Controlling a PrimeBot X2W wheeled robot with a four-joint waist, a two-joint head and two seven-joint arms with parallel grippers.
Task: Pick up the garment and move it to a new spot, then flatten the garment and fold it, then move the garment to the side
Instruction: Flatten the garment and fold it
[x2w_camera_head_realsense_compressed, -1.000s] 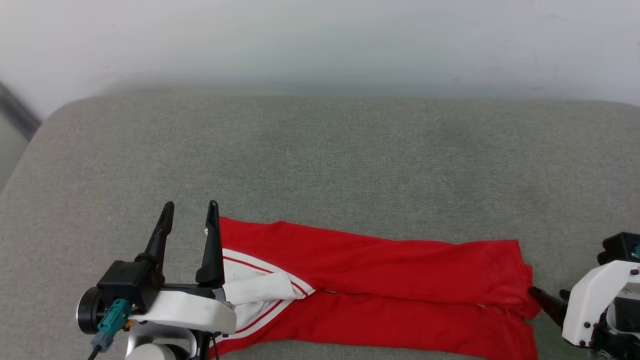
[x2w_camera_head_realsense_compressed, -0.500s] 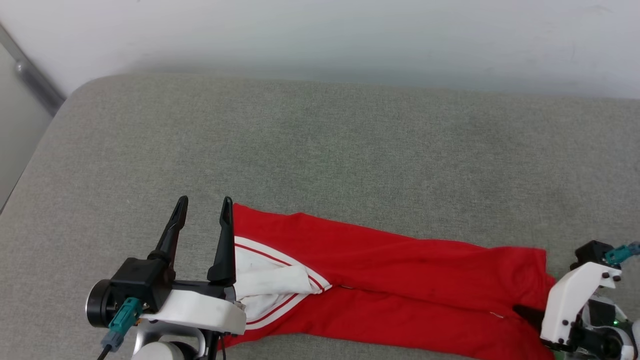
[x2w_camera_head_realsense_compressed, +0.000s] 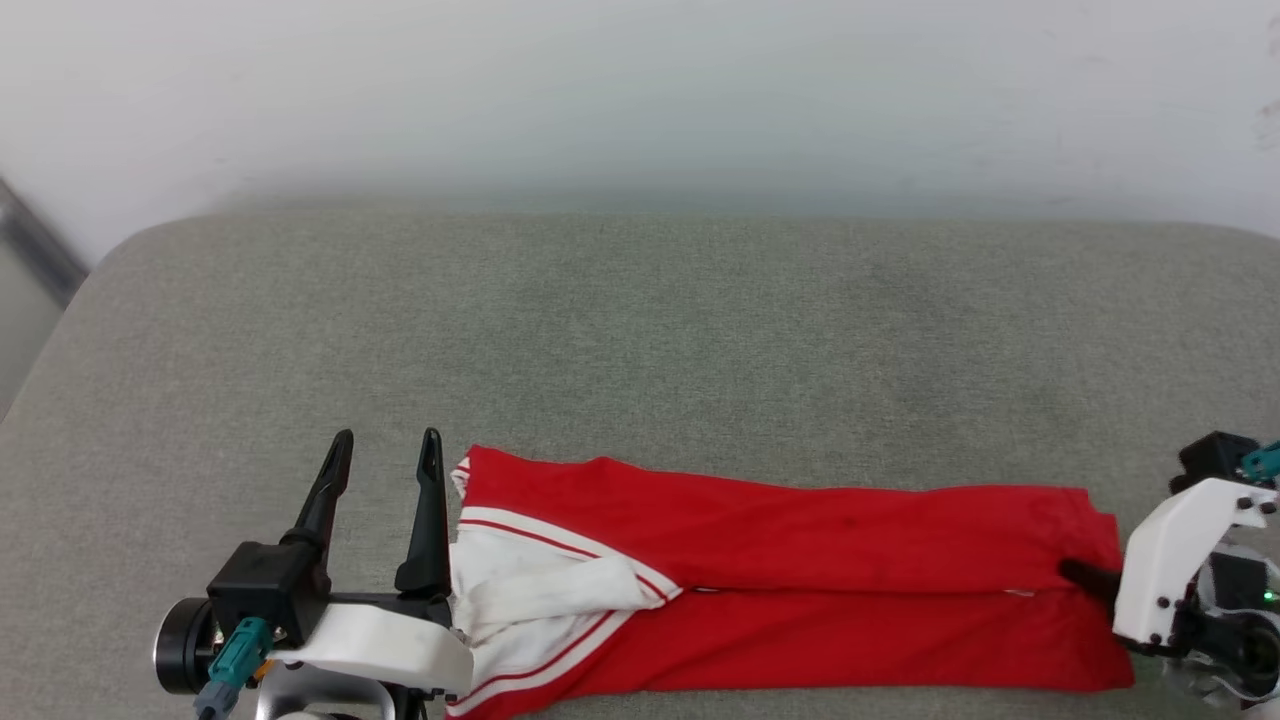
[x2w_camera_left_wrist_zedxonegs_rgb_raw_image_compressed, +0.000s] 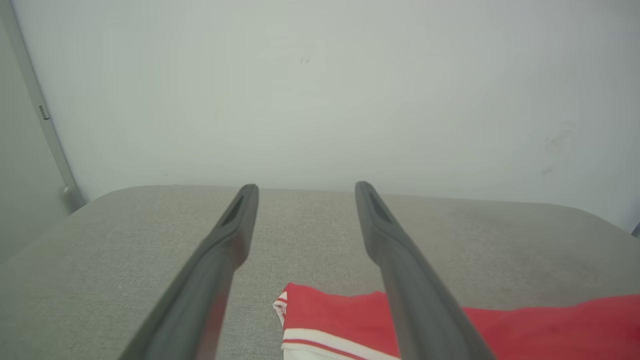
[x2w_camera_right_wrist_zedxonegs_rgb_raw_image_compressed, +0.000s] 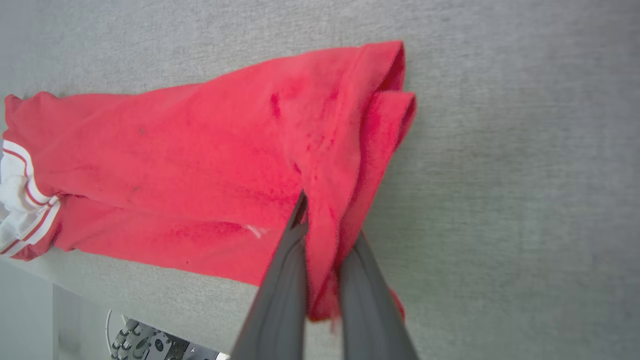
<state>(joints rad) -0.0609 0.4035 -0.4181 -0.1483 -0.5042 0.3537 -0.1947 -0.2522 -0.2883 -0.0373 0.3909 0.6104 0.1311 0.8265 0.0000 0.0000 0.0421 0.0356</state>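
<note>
The garment (x2w_camera_head_realsense_compressed: 800, 570), red with a white striped sleeve at its left end, lies folded into a long strip along the near edge of the grey padded surface (x2w_camera_head_realsense_compressed: 640, 330). My left gripper (x2w_camera_head_realsense_compressed: 387, 437) stands open just left of the sleeve end, nothing between its fingers; in the left wrist view the left gripper (x2w_camera_left_wrist_zedxonegs_rgb_raw_image_compressed: 306, 188) points toward the wall above the garment's corner (x2w_camera_left_wrist_zedxonegs_rgb_raw_image_compressed: 330, 310). My right gripper (x2w_camera_head_realsense_compressed: 1075, 572) is shut on the garment's right end. In the right wrist view, red cloth (x2w_camera_right_wrist_zedxonegs_rgb_raw_image_compressed: 200, 150) is bunched and pinched between the right gripper's (x2w_camera_right_wrist_zedxonegs_rgb_raw_image_compressed: 325, 220) fingers.
A pale wall (x2w_camera_head_realsense_compressed: 640, 90) rises behind the padded surface. A grey vertical strip (x2w_camera_head_realsense_compressed: 35, 235) runs down at the far left. The surface's front edge (x2w_camera_right_wrist_zedxonegs_rgb_raw_image_compressed: 150, 300) lies close under the garment, with robot parts below it.
The right gripper has shut on the garment's right end, and the cloth there has bunched up. The head camera shifted between frames. The left gripper stays open by the sleeve.
</note>
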